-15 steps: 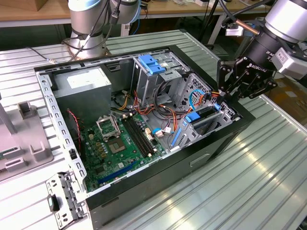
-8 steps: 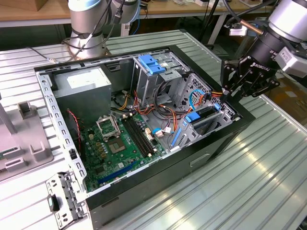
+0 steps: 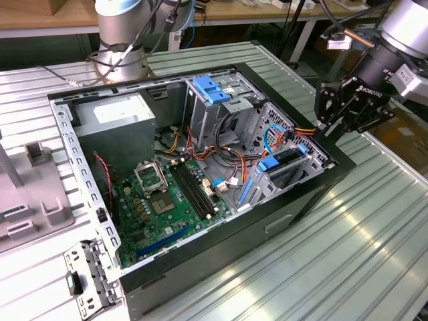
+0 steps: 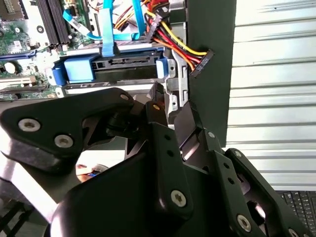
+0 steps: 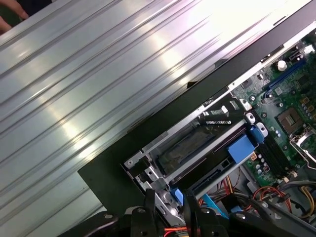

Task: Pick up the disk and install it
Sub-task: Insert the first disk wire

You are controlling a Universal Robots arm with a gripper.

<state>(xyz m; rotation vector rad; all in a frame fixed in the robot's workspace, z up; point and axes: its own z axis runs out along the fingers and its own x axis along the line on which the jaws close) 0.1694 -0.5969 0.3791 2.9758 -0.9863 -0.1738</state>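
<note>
- Nearest the lens in the second wrist view: the black linkages of the claw (image 4: 170, 106), fingers drawn close together with nothing between them.
- In the exterior view the claw (image 3: 332, 125) hangs over the case's edge on that view's right, just above the drive bay.
- The disk (image 3: 289, 167) sits in that bay inside the computer case (image 3: 200, 257), dark face showing, blue rails at its ends; it looks seated or nearly so.
- Handling judgement: rigid metal body, moderately heavy, smooth faces likely slippery; shock-sensitive. Best held across the long side edges or the rails, clear of the connector end.
- The second wrist view shows the disk (image 4: 126, 64) connector end beside red-yellow power wires (image 4: 173, 42).
- The first wrist view shows the disk (image 5: 190, 148) lengthwise against the case wall, ribbed tabletop (image 5: 74, 74) beyond.
</note>
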